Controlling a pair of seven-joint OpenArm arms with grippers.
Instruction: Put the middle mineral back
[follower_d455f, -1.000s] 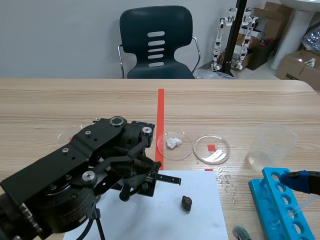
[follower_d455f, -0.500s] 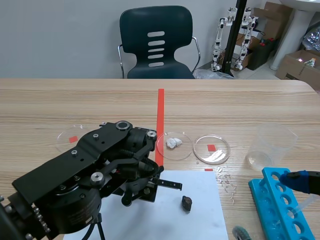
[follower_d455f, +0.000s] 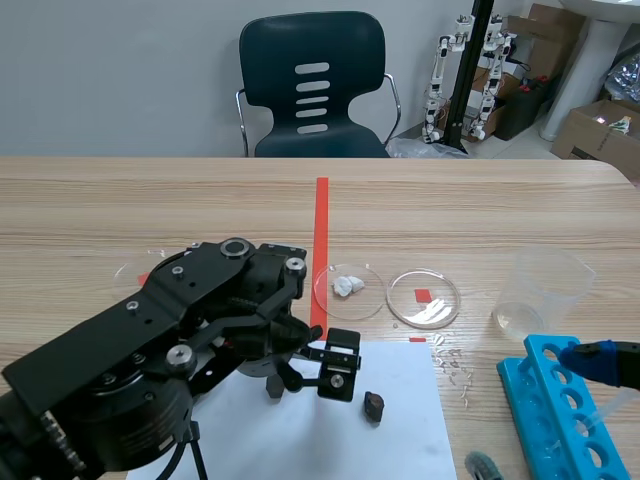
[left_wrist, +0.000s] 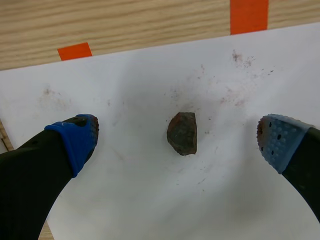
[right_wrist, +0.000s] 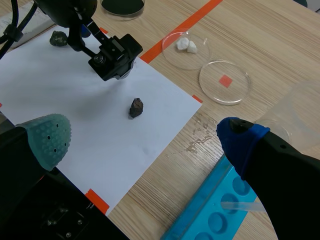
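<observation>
Step in hand: the release after the placing; the mineral is no longer being gripped.
Left gripper (follower_d455f: 306, 374): hanging low over the white paper (left_wrist: 150, 200), jaws spread wide and holding nothing.
Mineral (left_wrist: 182, 133): a small dark lump, lying on the paper between the two blue pads (left_wrist: 75, 142), clear of both.
Alignment: in the left wrist view the lump is sitting about midway in the gap, so the release is looking good.
Right gripper (right_wrist: 144, 139): idling beside the blue rack (follower_d455f: 550, 400), fingers apart, carrying nothing.
Likely target: the white paper, where the mineral has just been put back; this is my reading, not certain.
Other stone: a second dark lump (right_wrist: 58, 38) is showing on the paper behind the left arm in the right wrist view.
Next move: I am expecting the open gripper to draw away, leaving the lump on the paper.
Caution: the lump is small and uneven, so it may be slipping out of the pads if they close too high.
</observation>
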